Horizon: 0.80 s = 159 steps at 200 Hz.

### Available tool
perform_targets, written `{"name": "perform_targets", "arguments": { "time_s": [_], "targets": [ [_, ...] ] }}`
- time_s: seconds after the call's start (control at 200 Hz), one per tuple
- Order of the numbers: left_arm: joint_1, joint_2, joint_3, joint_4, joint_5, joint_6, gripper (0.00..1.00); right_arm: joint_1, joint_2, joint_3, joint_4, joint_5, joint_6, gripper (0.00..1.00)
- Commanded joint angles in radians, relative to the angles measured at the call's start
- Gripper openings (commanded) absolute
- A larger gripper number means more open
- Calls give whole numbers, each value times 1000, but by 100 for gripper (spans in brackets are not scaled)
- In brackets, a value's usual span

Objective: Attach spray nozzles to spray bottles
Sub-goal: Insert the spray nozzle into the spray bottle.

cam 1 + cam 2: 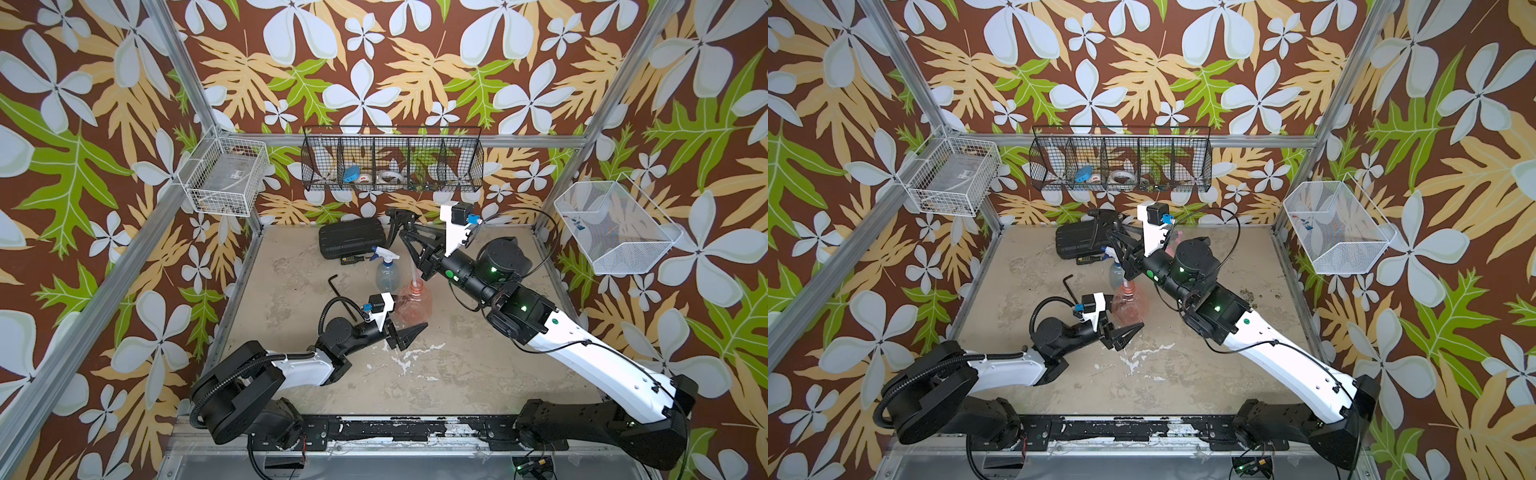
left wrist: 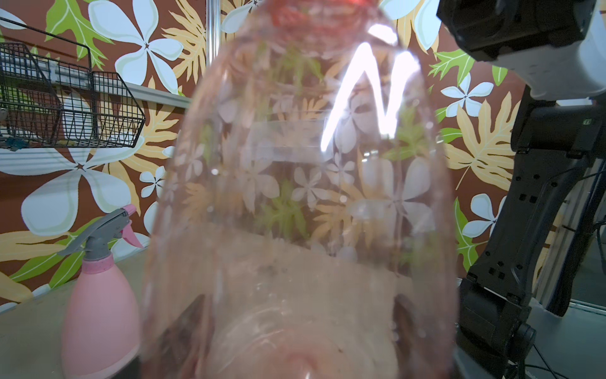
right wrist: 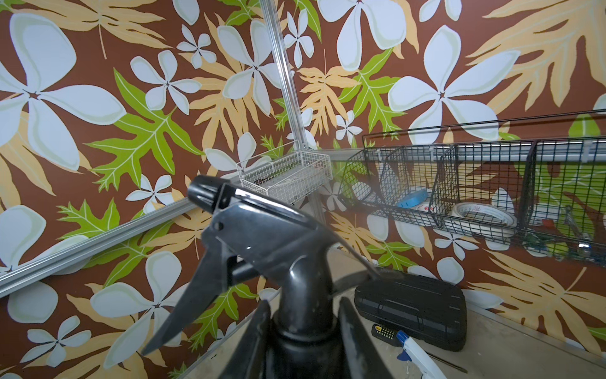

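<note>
**Black nozzle held high, its tube leading down to the orange bottle's neck**

The right jaws are clamped on the collar of the black nozzle (image 3: pixel 262 242). In the right wrist view it sits gripped from both sides, with the trigger head reaching out past the tips. From the collar the thin dip tube (image 1: pixel 414 268) runs down below those jaws to the neck of the orange bottle (image 1: pixel 413 303). Whether its tip is inside the mouth cannot be told.

The target therefore lies below the right jaws and back toward their base, with the collar well apart from the neck. The nozzle's long axis seems to lean somewhat, while the bottle is held up above the tabletop (image 1: pixel 457 365).

The left jaws look closed on the bottle's lower body, which fills the left wrist view just ahead of them. The left arm steadies and the right carries the part, so the coming move is probably the right's: bring the nozzle upright, lower it along the tube until the collar seats, then twist.

The pink bottle (image 2: pixel 98 295) and the bluish bottle (image 1: pixel 387 274) already wear their heads, and both stand clear of either pair of jaws.
</note>
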Motion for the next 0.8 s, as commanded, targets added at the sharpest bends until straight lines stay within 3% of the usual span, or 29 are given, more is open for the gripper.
{"name": "perform_targets", "arguments": {
  "time_s": [0.0, 0.255, 0.57, 0.791],
  "targets": [
    [-1, -5, 10, 30, 22, -17, 64, 2, -13, -10, 46, 17, -21, 12],
    [0, -5, 31, 18, 20, -29, 64, 20, -36, -49, 64, 13, -35, 12],
    [6, -50, 98, -112, 15, 26, 63, 76, -115, -157, 99, 110, -100, 13],
    [18, -49, 131, -140, 17, 26, 62, 127, -162, -208, 85, 201, -124, 21]
  ]
}}
